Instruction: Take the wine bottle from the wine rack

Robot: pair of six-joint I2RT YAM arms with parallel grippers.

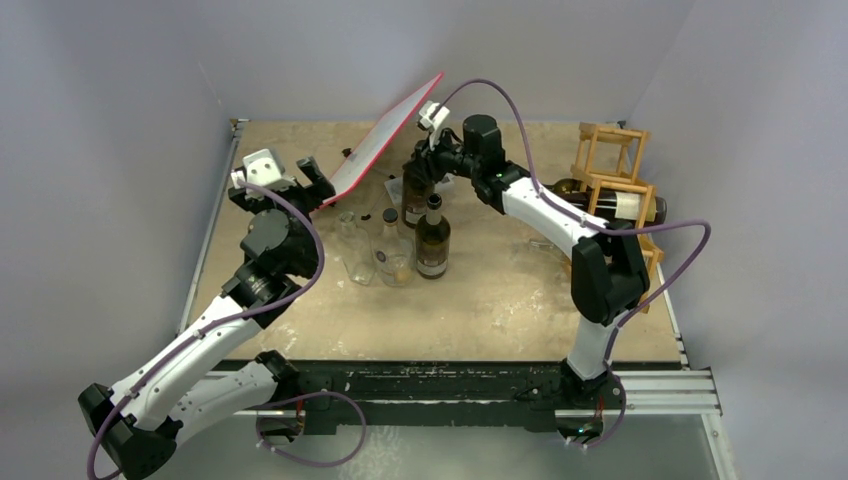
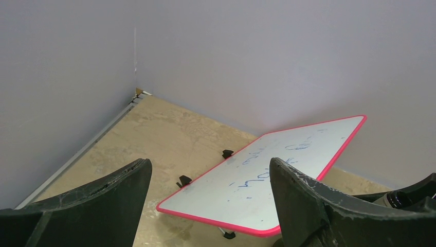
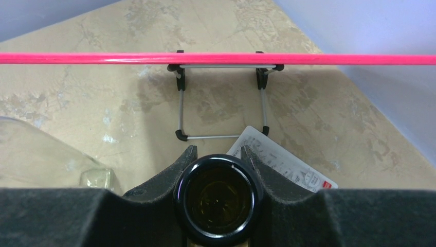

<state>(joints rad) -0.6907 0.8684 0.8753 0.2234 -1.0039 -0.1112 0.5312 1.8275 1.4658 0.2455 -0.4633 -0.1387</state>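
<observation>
With the right claw (image 3: 217, 154) clenched on the neck of the dark glass wine bottle (image 3: 218, 200), and the light-brown wooden lattice rack (image 1: 612, 150) far to the right of it, lower straight down, short of the pink-edged whiteboard (image 3: 103, 58) ahead, releasing once the base sits flat.

Plain pale grey walls (image 1: 120, 90) fill upper left, top and right of frame. Mottled beige tabletop (image 1: 500, 290); metal rail (image 1: 660, 385) along its lower edge. Light even, diffuse.
</observation>
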